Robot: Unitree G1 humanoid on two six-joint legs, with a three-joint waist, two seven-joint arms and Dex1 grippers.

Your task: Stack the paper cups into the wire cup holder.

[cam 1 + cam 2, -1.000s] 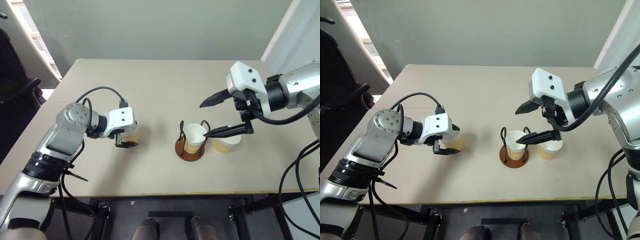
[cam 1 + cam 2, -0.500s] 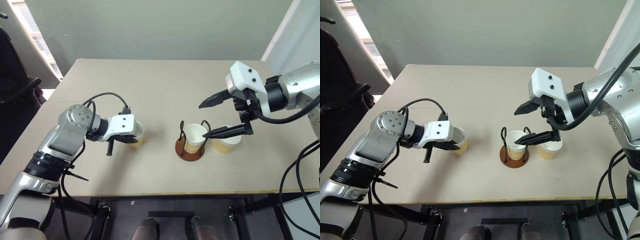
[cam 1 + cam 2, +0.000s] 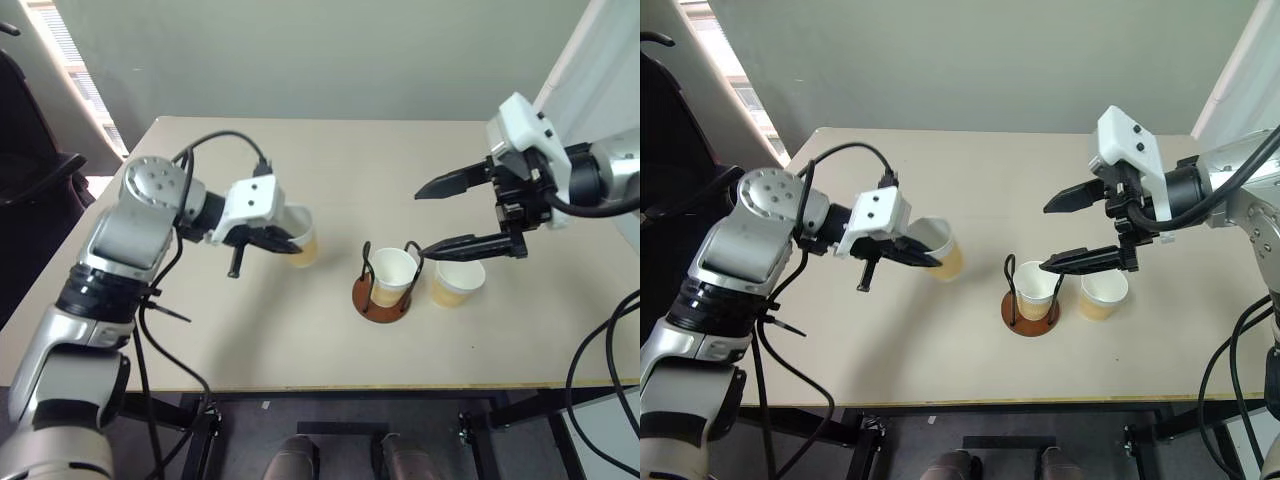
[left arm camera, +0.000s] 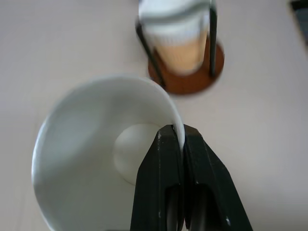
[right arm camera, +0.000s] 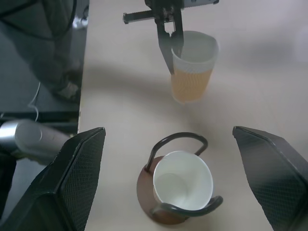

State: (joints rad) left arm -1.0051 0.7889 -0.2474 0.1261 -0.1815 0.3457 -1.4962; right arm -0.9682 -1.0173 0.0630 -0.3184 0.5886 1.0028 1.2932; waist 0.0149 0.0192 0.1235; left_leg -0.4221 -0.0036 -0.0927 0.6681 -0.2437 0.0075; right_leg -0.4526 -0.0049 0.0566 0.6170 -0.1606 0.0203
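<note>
While the left gripper (image 4: 182, 137) pinches a paper cup's (image 3: 299, 238) rim, the right gripper (image 3: 452, 215) gapes empty.

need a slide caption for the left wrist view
Left gripper pinches the rim of a paper cup, with the wire cup holder already holding one cup beyond.

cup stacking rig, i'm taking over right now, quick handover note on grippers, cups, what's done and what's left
Left gripper: shut on the rim of a paper cup, held in the air left of the wire cup holder.
Right gripper: open, holding nothing, above the holder and the cup beside it.
Done: one cup in the holder.
Left: set the held cup into the one in the holder, then pick up the last cup on the table, just right of the holder, and stack it too.
</note>
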